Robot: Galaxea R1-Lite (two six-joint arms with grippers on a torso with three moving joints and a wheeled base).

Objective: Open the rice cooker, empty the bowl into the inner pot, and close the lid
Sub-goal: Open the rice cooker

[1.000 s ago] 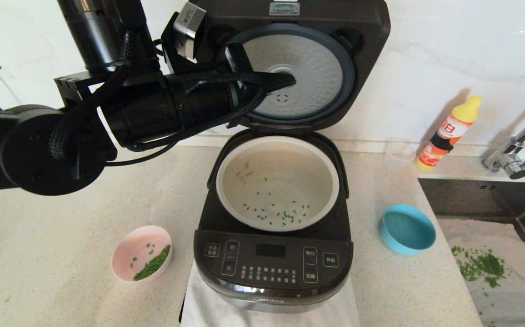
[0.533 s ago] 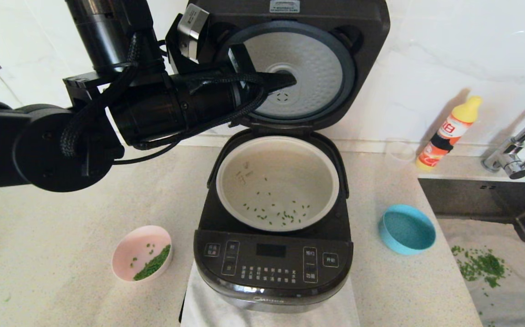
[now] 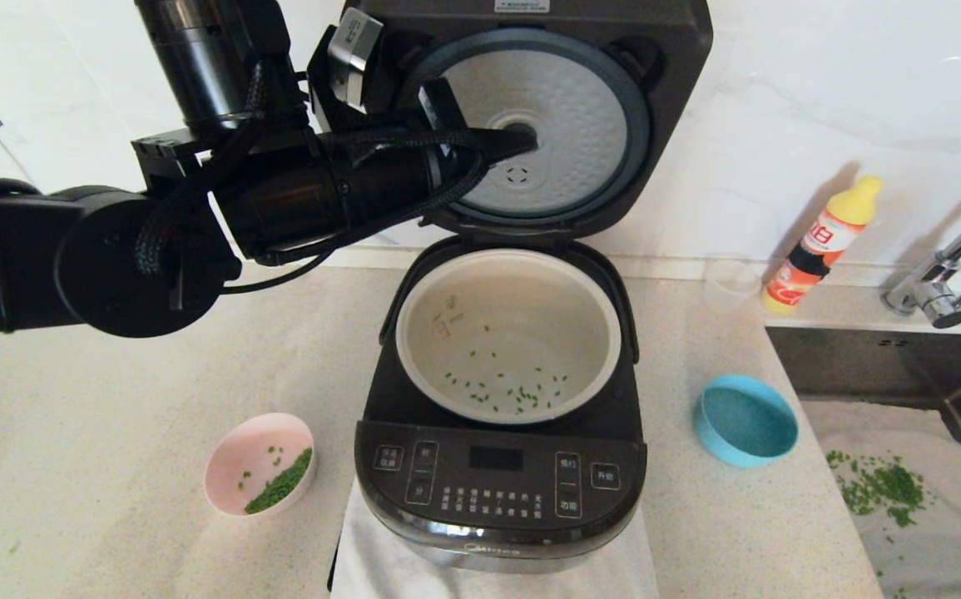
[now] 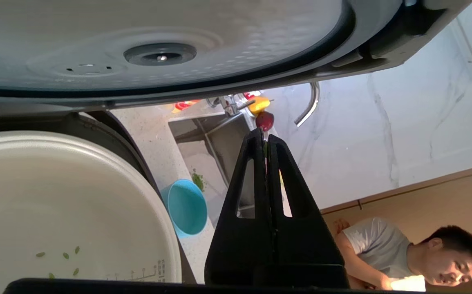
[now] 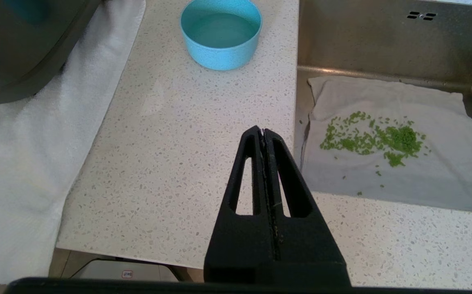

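Note:
The black rice cooker (image 3: 497, 491) stands open at the counter's middle. Its lid (image 3: 580, 108) is upright, the dimpled silver underside facing me. A few green bits lie in the pale inner pot (image 3: 530, 316). My left gripper (image 3: 530, 140) is shut and empty, its tip at the centre of the lid's underside; in the left wrist view the left gripper (image 4: 265, 136) is just below the lid (image 4: 219, 24). A pink bowl (image 3: 247, 453) left of the cooker holds green bits. An empty blue bowl (image 3: 746, 420) sits to the right. My right gripper (image 5: 262, 131) is shut over the counter's front edge.
A white towel (image 3: 380, 566) lies under the cooker. The sink (image 3: 863, 358) on the right holds a cloth (image 3: 929, 532) with spilled green bits. A yellow bottle (image 3: 821, 245), a clear cup (image 3: 731, 279) and a faucet (image 3: 946, 274) stand at the back right.
My left arm has risen and moved a little to the right, its shut tip staying at the lid's centre. The lid has tipped slightly further back.

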